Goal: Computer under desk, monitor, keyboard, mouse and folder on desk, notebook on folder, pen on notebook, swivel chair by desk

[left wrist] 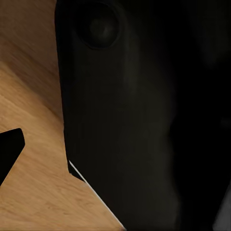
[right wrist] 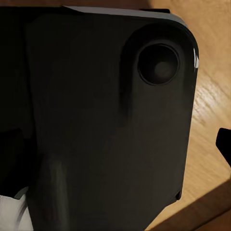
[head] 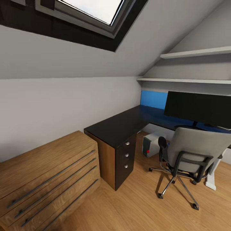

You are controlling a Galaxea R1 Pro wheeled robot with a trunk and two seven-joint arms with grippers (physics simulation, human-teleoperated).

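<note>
1. A wooden dresser [head: 48, 179] stands at the left against the grey wall.
2. The black surface [head: 118, 126] is beside it, drawers below.
3. The computer [head: 150, 145] sits beneath.
4. The chair [head: 189, 154] faces the monitor [head: 197, 109].
5. Claw states: cannot tell.

the long l-shaped black-topped desk [head: 117, 126] with a black three-drawer unit and round silver knobs runs along the grey wall into the corner. on its far wing stands the large black widescreen monitor [head: 197, 109] on a thin stem. the light wood plank floor [head: 134, 205] carries the desk, the light grey boxy computer tower [head: 150, 145] with a red light beneath the desktop, the grey padded swivel chair [head: 189, 157] on its chrome castor base, and the wooden dresser [head: 48, 179] with long bar handles beside the drawer unit.
</note>
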